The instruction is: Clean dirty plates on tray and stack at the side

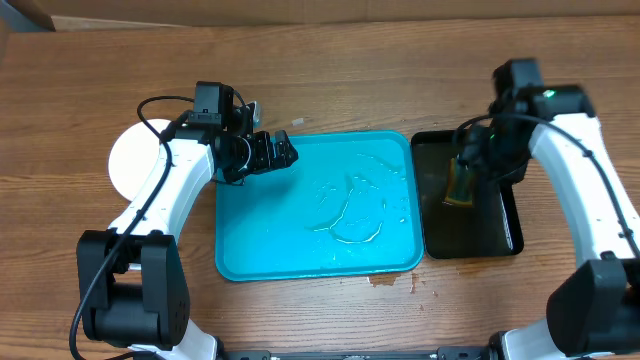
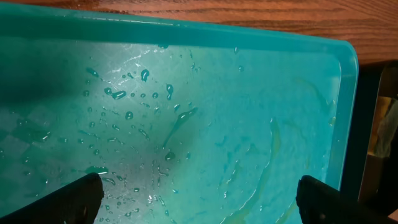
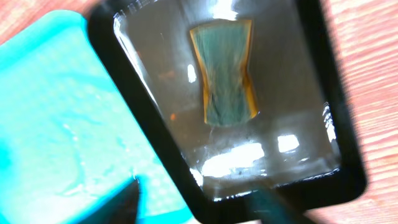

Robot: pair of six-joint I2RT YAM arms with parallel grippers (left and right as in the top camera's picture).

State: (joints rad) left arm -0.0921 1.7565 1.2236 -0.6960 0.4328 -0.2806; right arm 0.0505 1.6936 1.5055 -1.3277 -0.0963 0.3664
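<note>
The wet tray [image 1: 300,250] lies mid-frame, its right rim just beside a black tray [image 1: 500,230]; open worktop [image 1: 350,80] spans the top. The plates [image 1: 135,160] sit far left. The left end effector [image 1: 288,153] hovers over the tray's upper-left corner, jaws wide, empty. The right end effector [image 3: 199,208], fingers apart, hangs above a sponge [image 3: 227,74].

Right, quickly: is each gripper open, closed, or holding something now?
Left gripper: open, holding nothing, over the turquoise tray.
Right gripper: open, holding nothing; the sponge lies in the black tray.
</note>
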